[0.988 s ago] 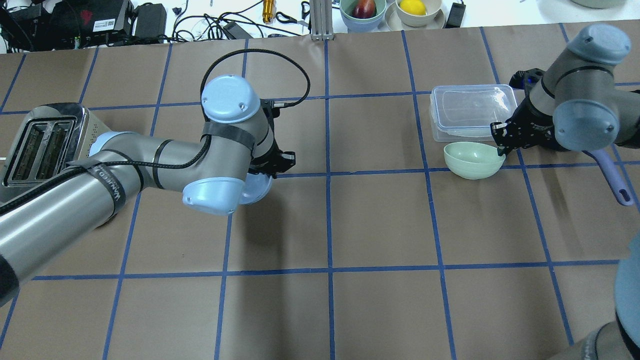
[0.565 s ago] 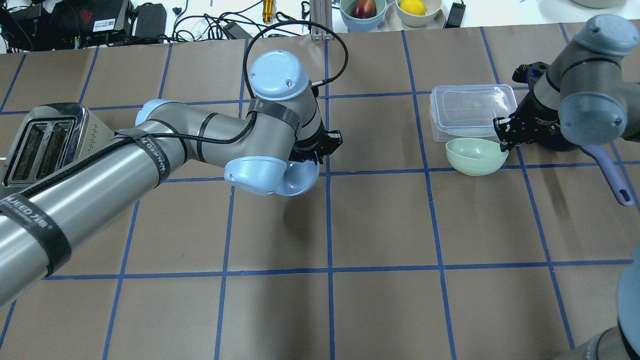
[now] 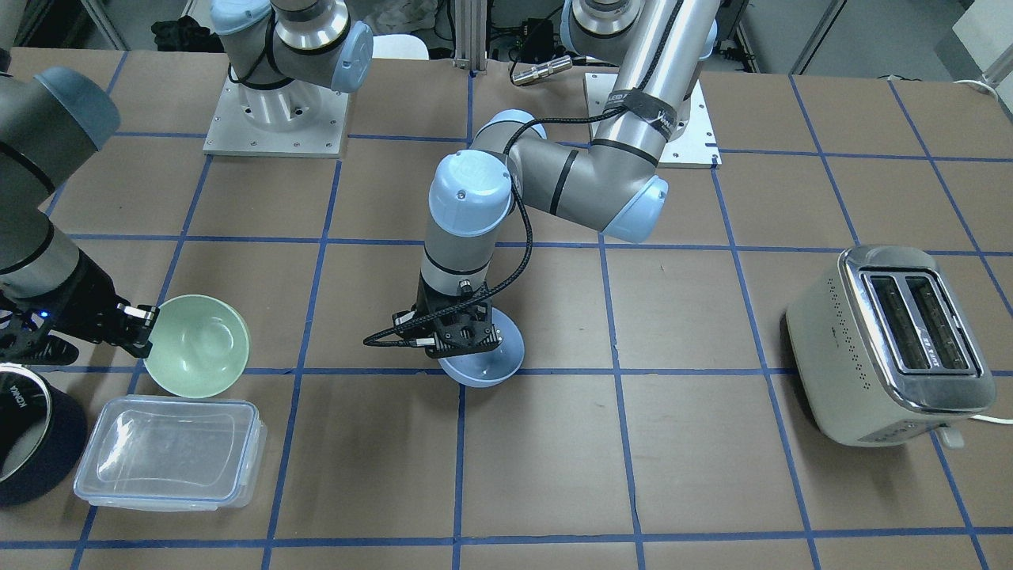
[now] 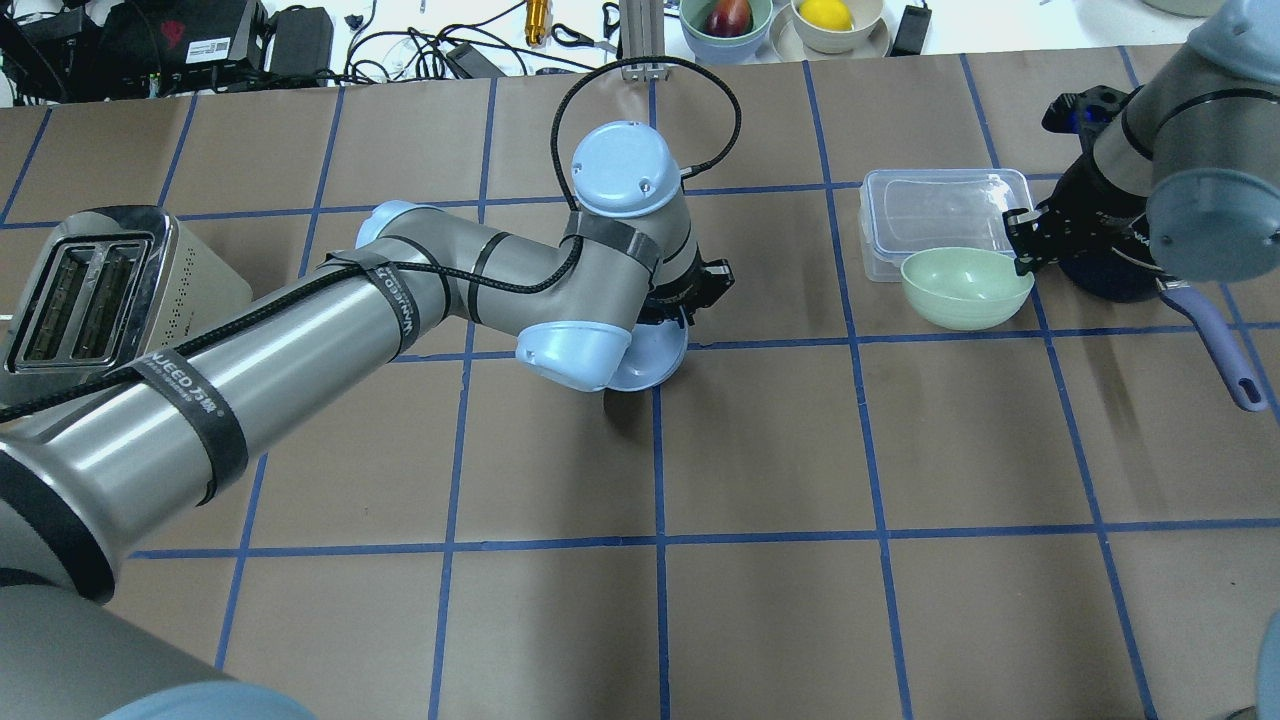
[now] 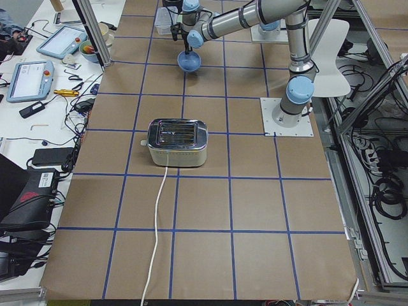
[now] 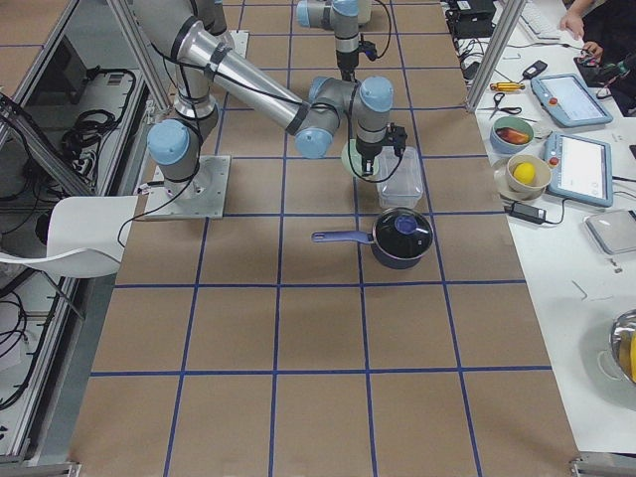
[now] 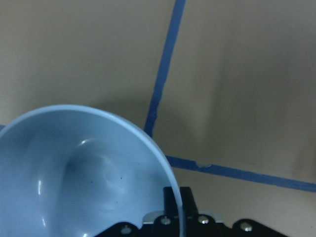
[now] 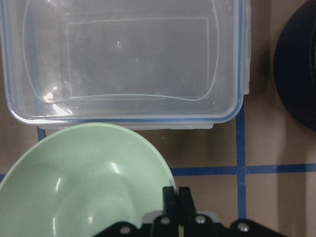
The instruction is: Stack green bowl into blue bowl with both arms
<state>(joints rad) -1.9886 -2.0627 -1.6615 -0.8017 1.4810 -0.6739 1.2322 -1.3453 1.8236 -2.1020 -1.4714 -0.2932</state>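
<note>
**Both bowls gripped, stacking not yet begun**

The left hand (image 7: 174,197) is closed on the thin rim of the blue bowl (image 7: 74,173), one finger inside the wall and one outside. The bowl is held mouth up near the middle of the counter (image 4: 760,450), and the shadow beneath it suggests it is raised. The right hand (image 8: 177,200) is likewise pinched shut on the rim of the green bowl (image 8: 94,182). That bowl is held far off to the right, partly over the near edge of the clear container (image 4: 945,220), with the dark saucepan (image 6: 400,237) just beside it. A toaster (image 3: 890,344) is seen at the left end.

The grasping is judged done for both arms. The bowls are well apart, so the bringing together, the lowering of green into blue and the release are all left.

Both bowls are round, plain and smooth, of a matte plastic look, and taper to a narrow base. The container is transparent and rectangular with a blue-edged rim. The counter is covered in brown paper gridded with blue tape.
</note>
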